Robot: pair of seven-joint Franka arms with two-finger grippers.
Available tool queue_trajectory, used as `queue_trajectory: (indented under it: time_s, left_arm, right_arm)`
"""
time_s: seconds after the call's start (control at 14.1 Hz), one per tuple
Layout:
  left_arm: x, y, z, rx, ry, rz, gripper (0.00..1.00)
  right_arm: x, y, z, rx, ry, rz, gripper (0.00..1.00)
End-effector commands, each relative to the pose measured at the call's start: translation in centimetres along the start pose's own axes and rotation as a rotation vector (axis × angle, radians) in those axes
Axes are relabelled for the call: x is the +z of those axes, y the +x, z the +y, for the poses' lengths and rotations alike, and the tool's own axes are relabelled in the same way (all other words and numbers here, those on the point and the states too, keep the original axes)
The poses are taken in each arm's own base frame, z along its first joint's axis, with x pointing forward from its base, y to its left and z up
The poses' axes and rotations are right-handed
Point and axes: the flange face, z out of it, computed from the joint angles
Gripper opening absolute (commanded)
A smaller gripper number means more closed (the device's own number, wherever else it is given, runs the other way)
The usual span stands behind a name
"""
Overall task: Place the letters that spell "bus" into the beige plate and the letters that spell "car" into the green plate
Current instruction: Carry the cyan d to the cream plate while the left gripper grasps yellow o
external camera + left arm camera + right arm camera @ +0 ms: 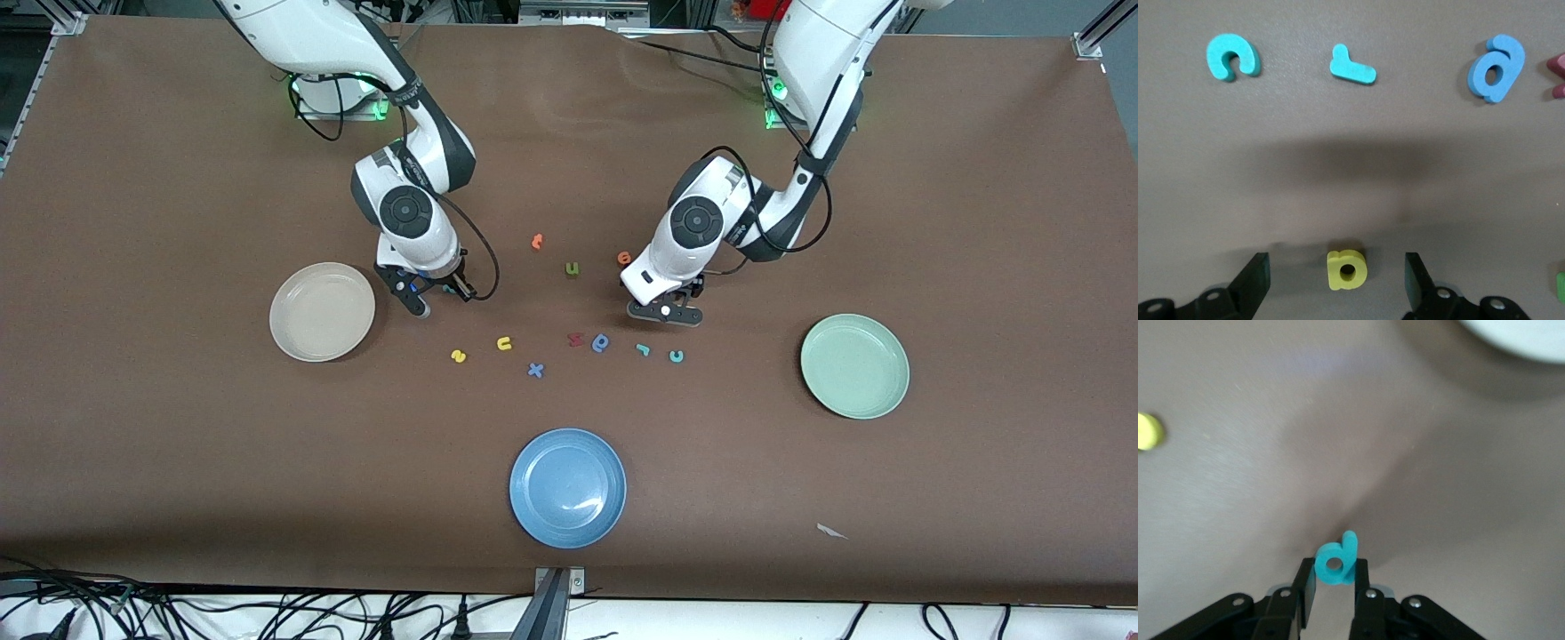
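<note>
Blue plate (567, 487): nearest the camera, on the brown table (133, 427). Loose letters lie farther from the camera than the blue plate: yellow s (458, 356), yellow u (504, 343), teal r (642, 349), teal c (677, 356). Beige plate (322, 311) lies toward the right arm's end, green plate (854, 365) toward the left arm's.

Right gripper (1335, 581): bent down beside the beige plate, clamped on the teal b (1337, 559), apparently just off the surface.

Left gripper (1337, 273): low, fingers spread either side of the yellow a (1347, 269).

Front camera high, faces robots, whole table (133, 489); wrist cameras close, looking down.
</note>
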Motion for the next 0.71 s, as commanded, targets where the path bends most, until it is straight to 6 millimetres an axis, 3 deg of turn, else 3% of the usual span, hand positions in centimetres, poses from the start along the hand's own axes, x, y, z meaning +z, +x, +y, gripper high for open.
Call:
queue_trajectory:
  time_s: [0.0,0.28,0.5,0.64]
  left_arm:
    - [0.0,-0.2,0.4,-0.018,0.013,0.016,0.74]
    - [0.7,-0.3,0.5,-0.021,0.016,0.008,0.60]
    - [1.1,-0.4,0.7,-0.031,0.015,0.008,0.53]
    - [1.1,-0.5,0.8,-0.029,0.015,0.008,0.44]
  right_arm:
    - [-4.2,2.4,0.5,-0.039,-0.035,0.028,0.24]
    - [-7.1,8.2,3.2,-0.184,-0.090,0.025,0.24]
    - [-6.2,12.4,5.2,-0.239,-0.122,0.019,0.24]
    - [-4.6,14.0,6.2,-0.255,-0.151,0.010,0.24]
